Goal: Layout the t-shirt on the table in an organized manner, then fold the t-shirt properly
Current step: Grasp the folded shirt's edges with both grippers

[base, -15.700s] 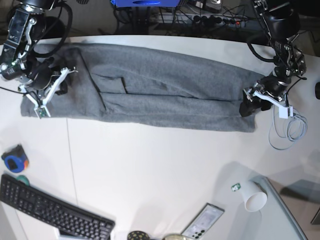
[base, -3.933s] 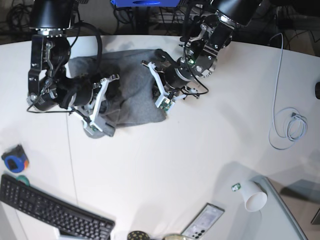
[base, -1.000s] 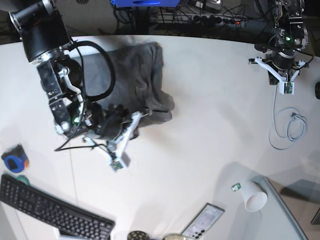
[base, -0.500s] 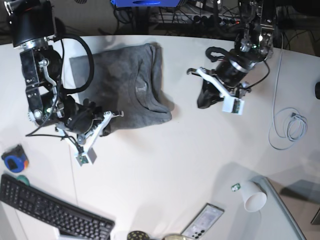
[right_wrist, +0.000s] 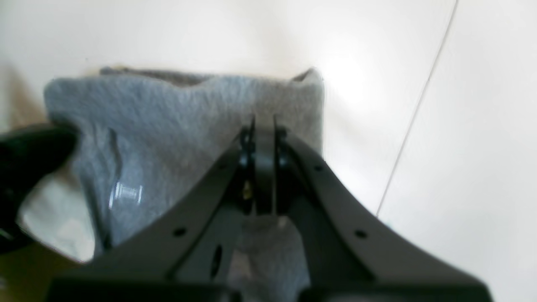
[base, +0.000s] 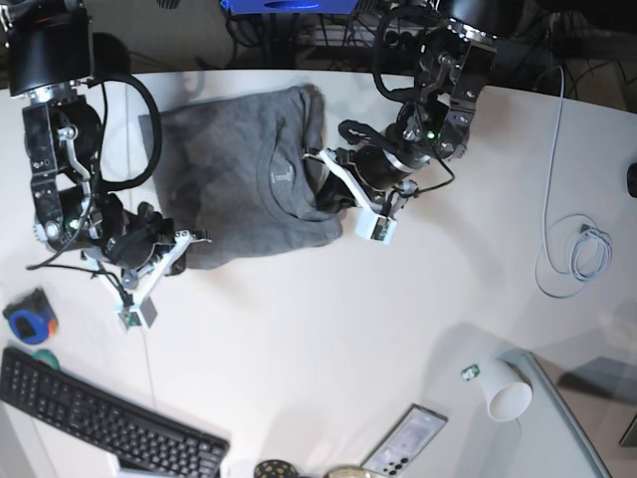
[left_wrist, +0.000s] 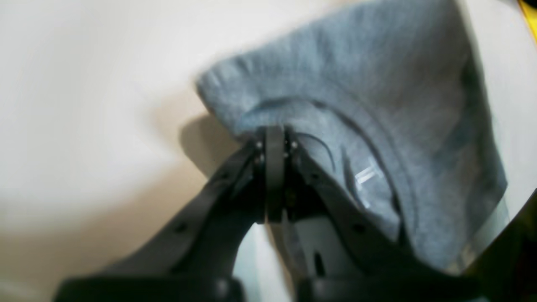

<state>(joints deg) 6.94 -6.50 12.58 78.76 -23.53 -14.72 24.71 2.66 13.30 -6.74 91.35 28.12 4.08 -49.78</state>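
The grey t-shirt (base: 239, 164) lies folded into a compact rectangle on the white table (base: 318, 319), collar and pale label (base: 281, 177) facing up. My left gripper (base: 333, 194) is shut, its tips above the shirt's right edge beside the collar. In the left wrist view its joined tips (left_wrist: 275, 138) are over the folded edge of the t-shirt (left_wrist: 377, 84). My right gripper (base: 184, 239) is also shut and hovers over the shirt's lower-left corner. The right wrist view shows those tips (right_wrist: 263, 126) over the grey t-shirt (right_wrist: 168, 117). No pinched cloth shows in either.
A black keyboard (base: 100, 418) and a blue-and-orange object (base: 30, 321) sit at the lower left. A white paper cup (base: 508, 398), a phone (base: 403, 441) and a coiled white cable (base: 575, 249) lie to the right. A thin seam (right_wrist: 415, 117) crosses the tabletop.
The arm with the left wrist camera swung from the far right across to the shirt's right edge. The other arm moved down-right to the shirt's lower-left corner. The left gripper closed; the right stayed shut.
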